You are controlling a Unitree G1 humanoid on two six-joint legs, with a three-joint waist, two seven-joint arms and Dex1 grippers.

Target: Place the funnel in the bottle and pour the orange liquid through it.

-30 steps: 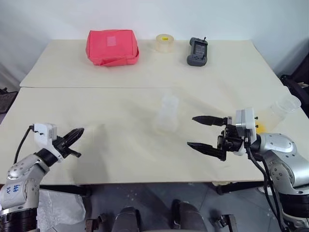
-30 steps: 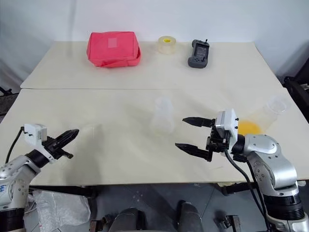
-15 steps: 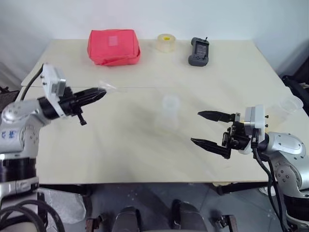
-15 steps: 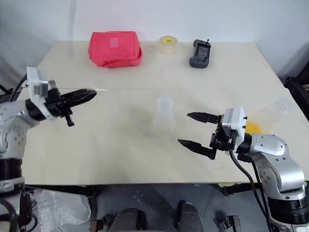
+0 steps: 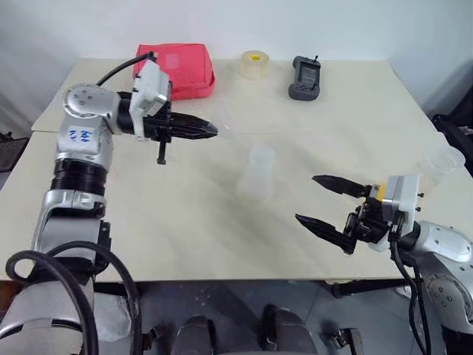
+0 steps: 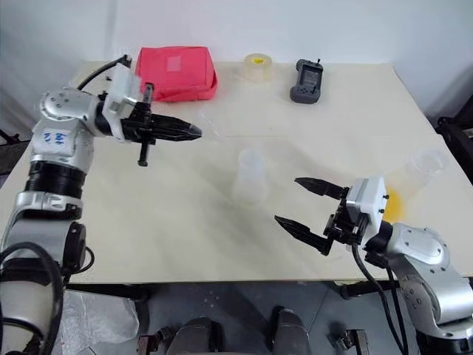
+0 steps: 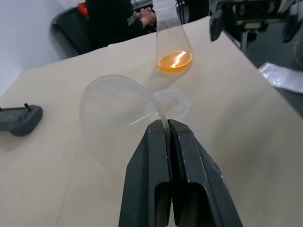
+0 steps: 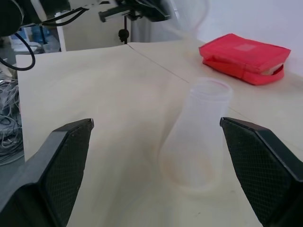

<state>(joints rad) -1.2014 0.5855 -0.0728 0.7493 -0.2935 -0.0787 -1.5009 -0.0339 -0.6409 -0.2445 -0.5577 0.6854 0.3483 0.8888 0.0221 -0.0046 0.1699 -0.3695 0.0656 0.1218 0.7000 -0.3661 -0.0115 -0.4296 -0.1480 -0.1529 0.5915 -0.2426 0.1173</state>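
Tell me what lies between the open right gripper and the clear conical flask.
Only bare tabletop separates right gripper from flask, in the left eye view.

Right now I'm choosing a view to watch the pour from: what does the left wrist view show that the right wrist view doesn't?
Left wrist: the funnel pinched in the shut left end effector, the cup of orange liquid and the remote. Right wrist: the red pouch and wide-open fingers. Both: the flask and table.

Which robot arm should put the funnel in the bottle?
The left one, probably. Its gripper is shut on the funnel, raised over the table not far from the bottle. The right gripper is open and empty beside the bottle.
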